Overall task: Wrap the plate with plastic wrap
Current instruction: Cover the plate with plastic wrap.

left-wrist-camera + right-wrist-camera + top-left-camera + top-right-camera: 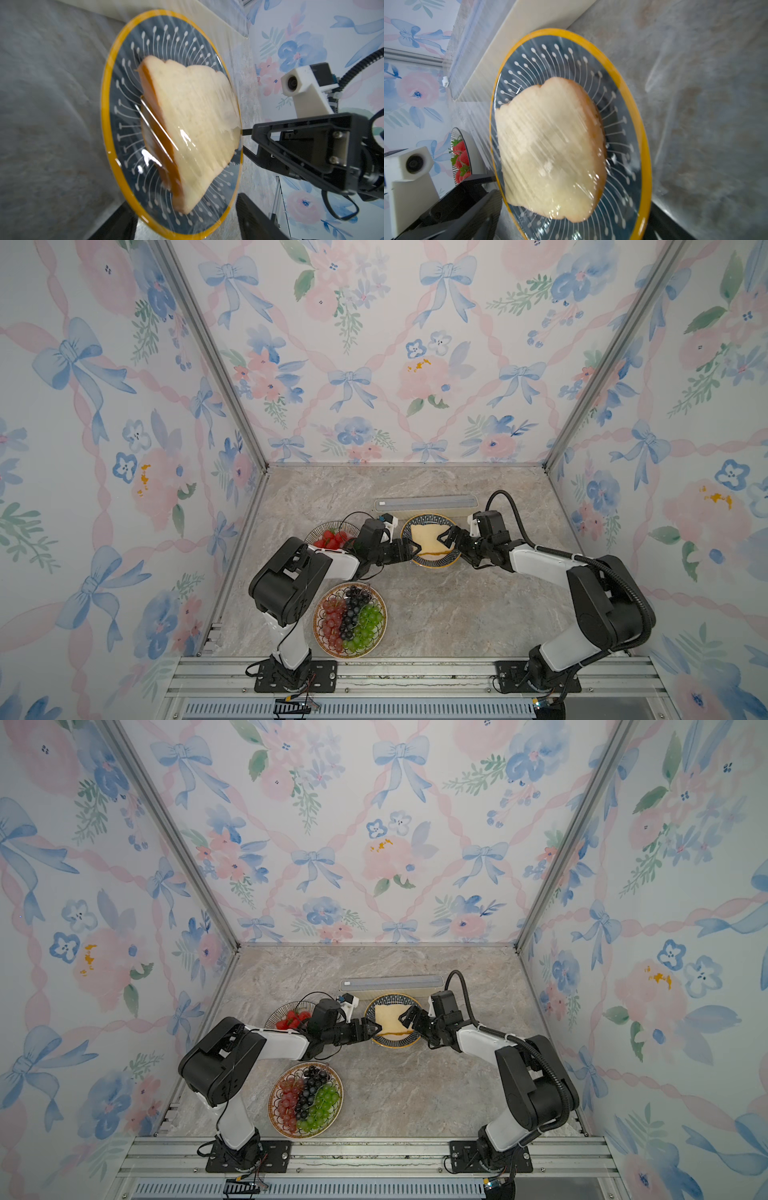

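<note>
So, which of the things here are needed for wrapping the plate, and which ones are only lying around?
For the job: plate; bread slice on it; plastic wrap lying over both; cream wrap box; left claw and right claw, both open at the plate's sides.

Just lying about: grapes; strawberries, each in its own dish.

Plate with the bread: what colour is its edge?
The plate has a yellow-orange rim, clearest in the left wrist view.
</note>
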### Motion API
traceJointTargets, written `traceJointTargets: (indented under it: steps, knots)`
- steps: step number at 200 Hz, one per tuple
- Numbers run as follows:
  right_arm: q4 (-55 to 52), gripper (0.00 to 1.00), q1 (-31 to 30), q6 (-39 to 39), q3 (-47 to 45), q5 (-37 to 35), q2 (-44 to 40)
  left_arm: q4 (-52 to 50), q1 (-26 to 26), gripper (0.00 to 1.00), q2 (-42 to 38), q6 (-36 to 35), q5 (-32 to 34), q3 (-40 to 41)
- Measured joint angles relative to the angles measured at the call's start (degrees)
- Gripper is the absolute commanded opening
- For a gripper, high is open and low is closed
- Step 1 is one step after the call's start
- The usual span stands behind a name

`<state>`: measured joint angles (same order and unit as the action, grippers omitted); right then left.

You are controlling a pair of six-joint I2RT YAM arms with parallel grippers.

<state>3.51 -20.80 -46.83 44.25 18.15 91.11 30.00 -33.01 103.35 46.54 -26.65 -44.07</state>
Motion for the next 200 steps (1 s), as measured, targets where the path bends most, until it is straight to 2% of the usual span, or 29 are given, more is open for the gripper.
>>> traceJointTargets:
  steps: [56,88,100,123,154,182,200]
  knots:
    - [-4.7,0.97,2.4,2.6,-1.7,-1.6,-4.4,0.0,0.5,0.75,-1.1,-0.8,0.8,1.9]
    - [-12.9,0.97,3.9,8.3,-1.1,-7.7,-10.0,-7.6,2.9,0.74,-7.4,-5.7,5.1,3.1]
    - [-15.9,0.97,3.4,11.3,1.0,-10.3,-11.3,-11.4,4.0,0.72,-10.9,-8.6,7.0,2.3]
    - [-19.3,0.99,1.2,17.4,8.1,-15.4,-11.0,-16.6,7.2,0.6,-15.3,-13.8,9.3,-1.0]
    - [-17.9,0.92,-3.8,25.0,19.9,-18.8,-4.8,-21.3,14.1,0.45,-15.3,-19.3,11.4,-8.1]
    - [-14.7,0.91,-8.3,30.1,30.5,-20.2,6.2,-22.9,19.3,0.44,-9.3,-21.5,10.8,-15.2]
    - [-13.0,0.91,-11.1,32.6,37.2,-20.5,14.0,-23.8,21.0,0.45,-4.3,-22.4,10.0,-19.2]
